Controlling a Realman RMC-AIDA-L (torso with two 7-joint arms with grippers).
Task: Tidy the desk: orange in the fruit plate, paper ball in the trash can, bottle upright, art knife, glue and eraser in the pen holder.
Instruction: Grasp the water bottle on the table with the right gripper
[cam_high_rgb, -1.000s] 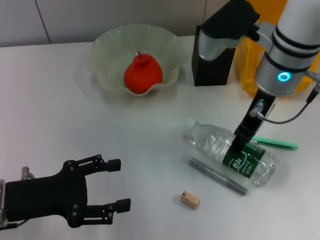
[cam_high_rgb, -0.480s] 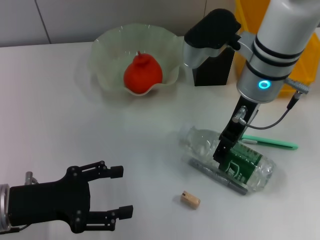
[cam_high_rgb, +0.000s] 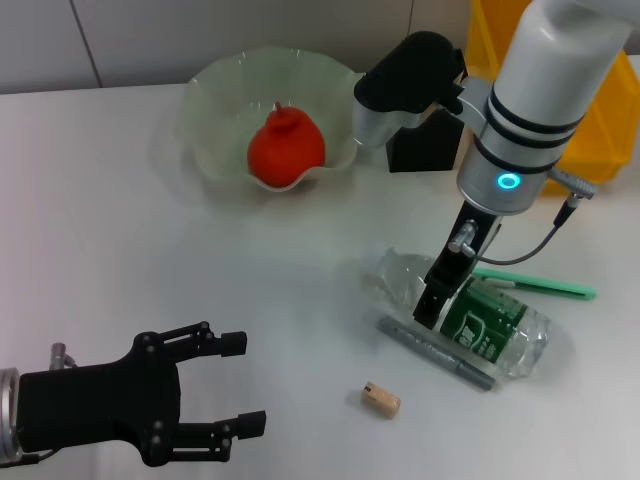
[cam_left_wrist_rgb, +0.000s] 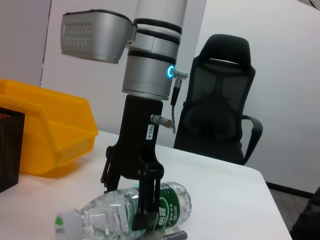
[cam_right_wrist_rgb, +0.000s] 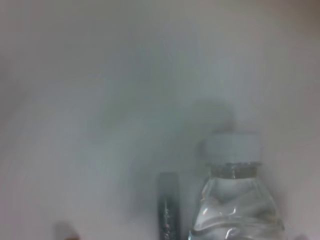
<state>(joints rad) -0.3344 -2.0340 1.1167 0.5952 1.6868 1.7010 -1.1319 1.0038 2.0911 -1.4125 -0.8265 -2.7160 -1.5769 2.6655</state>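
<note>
**Right gripper astride the lying bottle**

I see my right gripper (cam_high_rgb: 447, 290) down on the bottle (cam_high_rgb: 462, 312), which lies on its side on the desk (cam_high_rgb: 150, 250), a finger (cam_left_wrist_rgb: 143, 205) on each flank of it, at the label's edge. A grey pen (cam_high_rgb: 433, 351) lies against the bottle. My left gripper (cam_high_rgb: 232, 386) hangs spread open, holding nothing. The orange (cam_high_rgb: 286, 148) sits in the fruit plate (cam_high_rgb: 215, 90).
</note>
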